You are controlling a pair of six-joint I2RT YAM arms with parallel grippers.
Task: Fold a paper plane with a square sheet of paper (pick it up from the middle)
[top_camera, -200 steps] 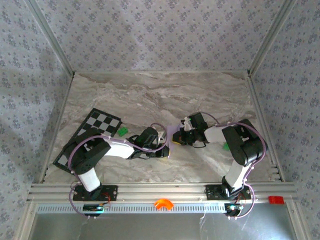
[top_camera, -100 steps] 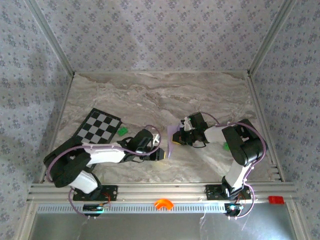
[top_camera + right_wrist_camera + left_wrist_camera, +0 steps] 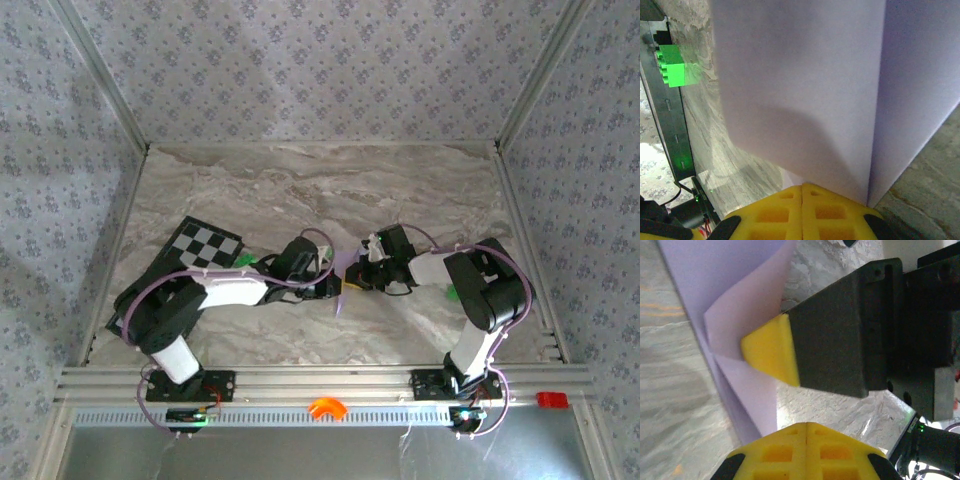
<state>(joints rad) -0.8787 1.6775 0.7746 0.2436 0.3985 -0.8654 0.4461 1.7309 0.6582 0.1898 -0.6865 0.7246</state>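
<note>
The pale lilac sheet of paper (image 3: 343, 277), creased into a narrower folded shape, lies mid-table between both grippers. In the right wrist view the sheet of paper (image 3: 800, 85) stands up as folded flaps that run straight into my right gripper (image 3: 801, 186), which is shut on it. My right gripper (image 3: 769, 354) also appears in the left wrist view, its yellow tip at a fold corner of the paper (image 3: 735, 285). My left gripper (image 3: 806, 426) is shut, its tip just beside the paper's lower edge; nothing shows between its jaws. From above, the left gripper (image 3: 329, 288) and right gripper (image 3: 358, 277) almost meet.
A black-and-white checkerboard (image 3: 205, 244) lies at the left, partly under the left arm. A small green block (image 3: 245, 262) sits beside it, and another green block (image 3: 671, 67) is near the right arm. Marble table (image 3: 300, 190) stretches open toward the back.
The left arm swung down and out, then back up. Its gripper now sits slightly farther from me, against the paper. The right arm has held still.
</note>
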